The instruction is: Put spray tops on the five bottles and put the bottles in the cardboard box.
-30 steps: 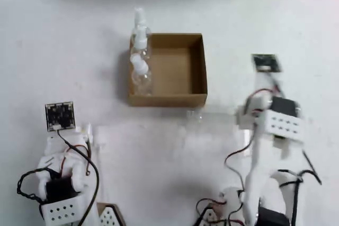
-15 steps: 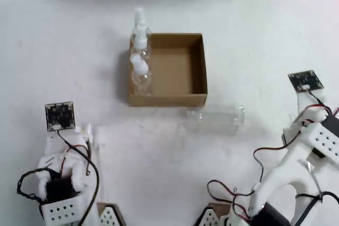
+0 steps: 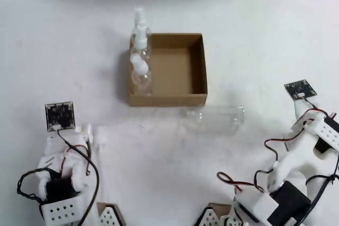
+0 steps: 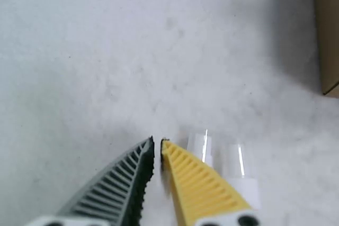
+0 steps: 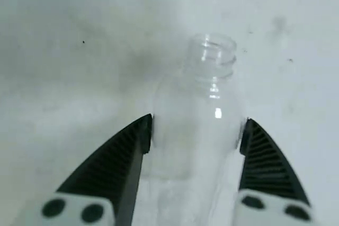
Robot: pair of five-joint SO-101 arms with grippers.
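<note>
Bottle (image 5: 204, 115) lying uncapped between spread right fingers (image 5: 127, 157), gripped, left fingers (image 4: 190, 178) clenched empty.

High view down over table (image 3: 63, 51); wrist views close above it, right sharing the bottle (image 3: 214, 118).

A brown open cardboard box (image 3: 167, 99) sits on the white worktop (image 3: 79, 51), nearer its far edge. Three clear plastic bottles with white spray tops (image 3: 141, 75) stand along the box's left wall. A clear capless bottle (image 3: 214, 118) lies on its side just beside the box's near right corner. The left white robot arm (image 3: 63, 183) is at the near left corner, the right white robot arm (image 3: 296, 183) at the near right.
</note>
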